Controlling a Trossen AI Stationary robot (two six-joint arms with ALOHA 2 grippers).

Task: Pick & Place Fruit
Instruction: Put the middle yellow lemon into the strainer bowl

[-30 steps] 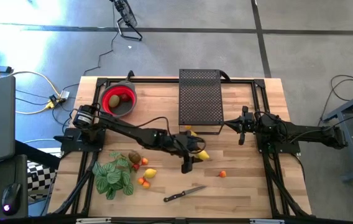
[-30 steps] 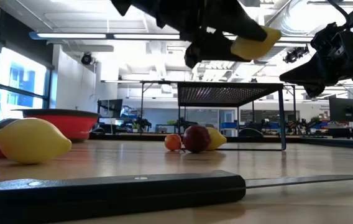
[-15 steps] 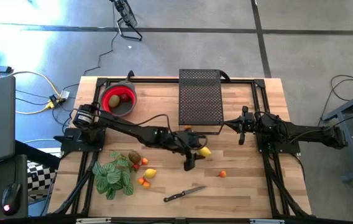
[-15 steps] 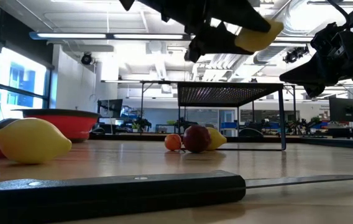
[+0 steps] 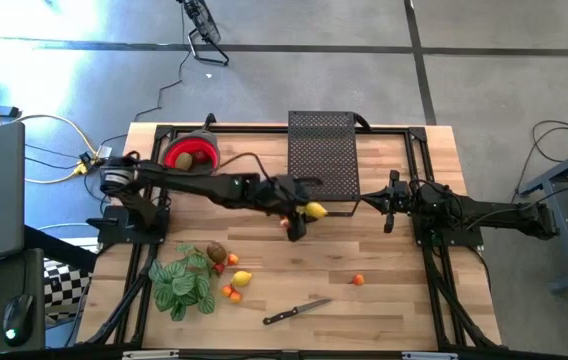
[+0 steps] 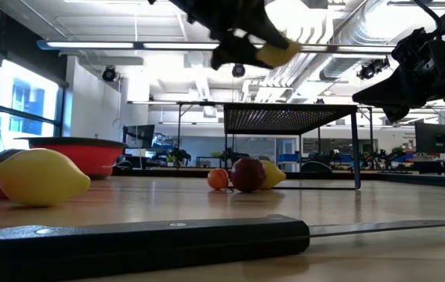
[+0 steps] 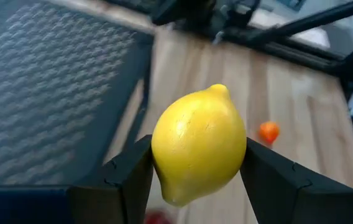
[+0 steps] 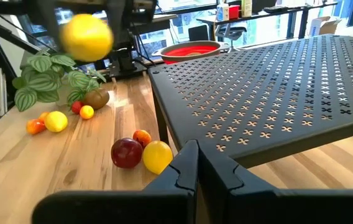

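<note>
I see a wooden tabletop [image 5: 384, 290]. A black rack full of little holes [image 5: 323, 155] stands on it, just behind my left claw [image 5: 304, 212]. Under the rack's edge, right below that claw, sit a red apple [image 8: 127, 152], a lemon [image 8: 157, 156] and a tiny orange fruit [image 8: 142, 137], close together. A red bowl [image 5: 192, 158] stands far off, near that arm's base. A leafy plant [image 5: 184, 283], a kiwi [image 5: 216, 253], another lemon [image 5: 242, 279] and small orange fruits [image 5: 231, 292] lie nearer the front. So does a knife [image 5: 297, 312]. One more orange fruit [image 5: 358, 280] lies alone.

left gripper [image 5: 304, 213] (aloft), clamping lemon [image 5: 316, 211]
</note>
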